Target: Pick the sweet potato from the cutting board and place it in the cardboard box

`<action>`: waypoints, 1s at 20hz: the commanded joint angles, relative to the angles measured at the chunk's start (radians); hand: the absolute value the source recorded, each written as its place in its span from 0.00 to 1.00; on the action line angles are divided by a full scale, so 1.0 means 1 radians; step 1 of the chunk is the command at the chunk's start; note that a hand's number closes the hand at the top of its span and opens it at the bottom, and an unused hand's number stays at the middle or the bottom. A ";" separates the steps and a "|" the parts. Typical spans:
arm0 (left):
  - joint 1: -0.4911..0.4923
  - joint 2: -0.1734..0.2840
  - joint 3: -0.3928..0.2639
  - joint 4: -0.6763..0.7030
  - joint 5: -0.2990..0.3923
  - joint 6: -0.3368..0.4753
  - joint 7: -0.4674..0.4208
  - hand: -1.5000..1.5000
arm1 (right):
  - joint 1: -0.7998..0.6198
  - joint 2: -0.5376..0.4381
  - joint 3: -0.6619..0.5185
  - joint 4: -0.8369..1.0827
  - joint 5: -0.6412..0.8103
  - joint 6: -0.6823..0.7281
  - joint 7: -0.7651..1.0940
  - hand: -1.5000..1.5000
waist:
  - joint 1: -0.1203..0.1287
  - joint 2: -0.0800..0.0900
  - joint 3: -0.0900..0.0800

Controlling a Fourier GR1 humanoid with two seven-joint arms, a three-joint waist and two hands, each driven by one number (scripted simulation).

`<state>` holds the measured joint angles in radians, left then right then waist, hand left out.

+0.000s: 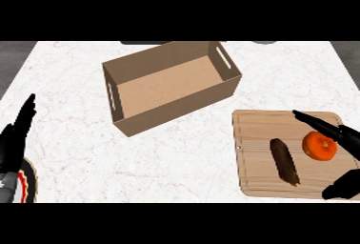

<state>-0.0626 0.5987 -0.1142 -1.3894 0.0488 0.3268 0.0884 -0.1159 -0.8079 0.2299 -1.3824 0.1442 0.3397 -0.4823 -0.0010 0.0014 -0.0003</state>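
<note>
A long brown sweet potato (pixel 284 161) lies on the wooden cutting board (pixel 256 127) at the lower right, with an orange fruit (pixel 320 145) beside it on the right. The open cardboard box (pixel 169 86) stands behind it, near the counter's middle, with nothing inside. My right hand (pixel 339 132) hovers over the board's right side, open, fingers stretched above the orange and thumb low near the board's front corner. It holds nothing and is apart from the sweet potato. My left hand (pixel 15 138) rests open at the left edge, fingers up.
A dark round plate (pixel 28 183) with a red rim peeks in at the lower left, under my left hand. The white marble counter (pixel 175 157) spreads between the box and the board. Dark objects sit at the far edge.
</note>
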 commanded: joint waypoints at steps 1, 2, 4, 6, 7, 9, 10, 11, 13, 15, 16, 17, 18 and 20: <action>-0.047 -0.055 -0.022 0.045 -0.038 0.016 0.011 0.50 | -0.053 -0.052 -0.019 0.143 0.111 0.005 -0.227 0.00 | 0.005 0.003 0.002; 0.011 -0.034 0.006 0.025 0.001 -0.013 -0.014 0.50 | -0.063 -0.080 -0.019 0.121 0.149 -0.020 -0.223 0.00 | 0.013 0.001 0.001; 0.054 -0.029 0.009 0.029 -0.013 -0.008 -0.067 0.50 | -0.077 -0.107 0.014 0.097 0.245 -0.068 -0.169 0.00 | 0.020 0.000 0.001; -0.025 -0.002 0.026 0.047 -0.005 -0.028 -0.008 0.50 | -0.109 -0.185 0.073 0.004 0.334 -0.032 -0.089 0.00 | 0.011 -0.002 -0.001; -0.038 -0.040 0.008 0.059 -0.013 -0.015 -0.019 0.50 | -0.152 -0.172 0.099 0.052 0.383 -0.030 -0.073 0.00 | 0.022 0.004 -0.001; 0.008 -0.016 0.019 0.019 -0.009 -0.029 -0.025 0.50 | -0.180 -0.174 0.137 -0.005 0.411 0.040 0.007 0.00 | 0.028 -0.002 -0.001; -0.034 -0.047 -0.003 0.054 -0.032 -0.015 -0.016 0.50 | -0.229 -0.149 0.167 -0.002 0.434 0.085 0.053 0.00 | 0.024 0.002 -0.001; -0.043 -0.030 0.017 0.056 -0.025 -0.021 0.004 0.50 | -0.210 -0.165 0.185 -0.040 0.463 0.094 0.063 0.00 | 0.014 -0.001 -0.001; -0.047 -0.030 0.028 0.050 -0.003 -0.051 -0.003 0.50 | -0.226 -0.142 0.232 -0.059 0.511 0.145 0.130 0.00 | 0.016 -0.001 -0.001; -0.062 -0.031 0.039 0.089 -0.021 -0.039 -0.033 0.50 | -0.245 -0.120 0.278 -0.084 0.558 0.198 0.193 0.00 | 0.011 0.000 -0.001; -0.062 -0.062 0.019 0.116 -0.032 -0.033 -0.051 0.50 | -0.301 -0.115 0.299 -0.016 0.593 0.231 0.178 0.00 | 0.023 0.005 -0.001; -0.074 -0.053 0.012 0.081 -0.050 -0.016 0.002 0.50 | -0.307 -0.090 0.318 -0.100 0.594 0.295 0.280 0.00 | 0.015 -0.001 -0.002; -0.105 -0.063 0.010 0.093 -0.074 0.000 0.026 0.50 | -0.292 -0.092 0.311 -0.030 0.615 0.273 0.215 0.00 | 0.009 0.001 0.000; -0.029 -0.041 0.047 0.044 -0.035 -0.037 -0.011 0.50 | -0.341 0.024 0.327 -0.049 0.615 0.367 0.337 0.00 | 0.018 -0.002 0.000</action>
<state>-0.1126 0.5527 -0.0863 -1.3175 0.0134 0.2972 0.0689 -0.4077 -0.8763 0.5165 -1.4185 0.7176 0.5924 -0.2636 0.0167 0.0018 -0.0011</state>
